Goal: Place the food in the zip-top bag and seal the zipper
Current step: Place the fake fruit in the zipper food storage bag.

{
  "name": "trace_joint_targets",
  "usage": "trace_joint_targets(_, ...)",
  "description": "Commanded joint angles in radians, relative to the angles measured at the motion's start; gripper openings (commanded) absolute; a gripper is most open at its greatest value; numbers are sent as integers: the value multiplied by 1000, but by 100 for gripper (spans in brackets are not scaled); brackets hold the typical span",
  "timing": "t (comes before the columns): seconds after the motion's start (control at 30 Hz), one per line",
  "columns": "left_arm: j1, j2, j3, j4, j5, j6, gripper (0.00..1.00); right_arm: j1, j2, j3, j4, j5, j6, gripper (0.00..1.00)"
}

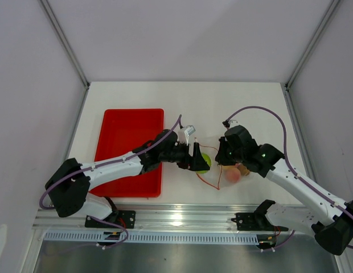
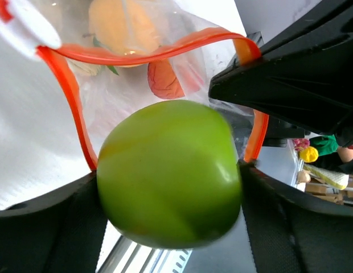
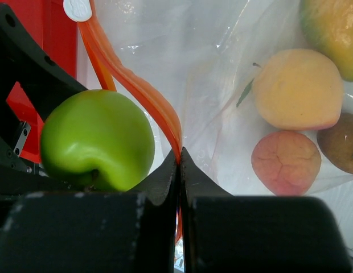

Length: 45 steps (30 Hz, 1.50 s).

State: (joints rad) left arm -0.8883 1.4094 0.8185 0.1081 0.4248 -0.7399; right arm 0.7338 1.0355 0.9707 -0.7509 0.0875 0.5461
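My left gripper [image 2: 171, 190] is opening around the green apple [image 2: 171, 173], right at the mouth of the zip-top bag [image 3: 222, 74]. The apple [image 1: 205, 162] hangs between the two arms in the top view. The orange-red zipper [image 2: 136, 57] curves open around the mouth. My right gripper [image 3: 179, 156] is shut on one lip of the zipper [image 3: 142, 91], keeping it lifted. Inside the bag lie a peach-yellow fruit [image 3: 296, 88], a pink fruit [image 3: 286, 162] and a small brown fruit [image 3: 341, 142].
The red tray [image 1: 129, 111] lies left of the bag, under my left arm. A white slider tab [image 3: 78, 9] sits at the far end of the zipper. The aluminium rail [image 1: 176, 219] runs along the table's near edge.
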Motion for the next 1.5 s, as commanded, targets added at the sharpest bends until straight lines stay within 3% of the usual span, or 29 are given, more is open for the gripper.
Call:
trace_joint_targets(0.0, -9, -6, 30, -7, -29, 7, 87, 6, -20, 39, -10, 15, 5, 0)
trace_joint_targets(0.1, -12, -13, 28, -5, -38, 8, 100, 6, -20, 42, -7, 12, 5, 0)
trace_joint_targets(0.4, -20, -59, 30, -39, -83, 14, 99, 6, -23, 45, -16, 17, 6, 0)
trace_joint_targets(0.83, -26, -274, -79, -168, -254, 11, 99, 6, -19, 48, -7, 0, -3, 0)
trace_joint_targets(1.2, -26, -153, -171, -71, -291, -59, 86, 6, -18, 66, -34, 0, -17, 0)
trace_joint_targets(1.47, -26, -3, -108, 122, -176, -53, 76, 6, -26, 68, -41, -12, -15, 0)
